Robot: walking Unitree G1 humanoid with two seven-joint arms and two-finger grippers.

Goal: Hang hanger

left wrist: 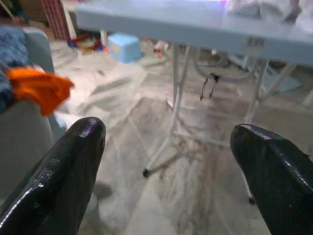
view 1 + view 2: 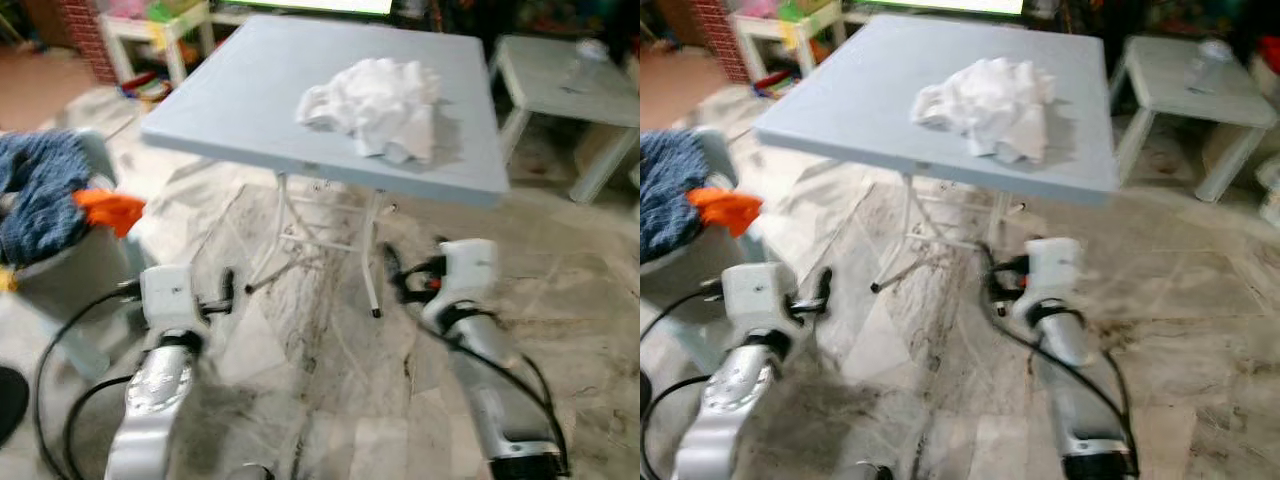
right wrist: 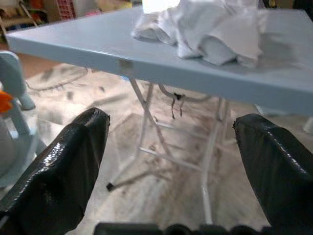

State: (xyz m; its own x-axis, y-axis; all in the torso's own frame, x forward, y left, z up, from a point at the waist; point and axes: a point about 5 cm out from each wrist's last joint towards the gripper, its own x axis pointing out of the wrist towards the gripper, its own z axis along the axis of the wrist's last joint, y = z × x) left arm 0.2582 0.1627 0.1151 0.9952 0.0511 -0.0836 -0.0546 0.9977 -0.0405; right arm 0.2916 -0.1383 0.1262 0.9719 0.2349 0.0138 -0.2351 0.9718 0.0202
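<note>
A crumpled white garment lies on a light blue folding table, toward its right front corner. My left gripper hangs low in front of the table's left side, over the marble floor. In the left wrist view its fingers stand wide apart with nothing between them. My right gripper is held low near the table's white legs, below the garment. The right wrist view shows its fingers also spread apart and holding nothing, with the garment above them on the table's edge.
A grey laundry basket stands at my left with a blue cloth and an orange cloth hanging over it. A white side table stands at the back right. A small white table and toys sit at the back left.
</note>
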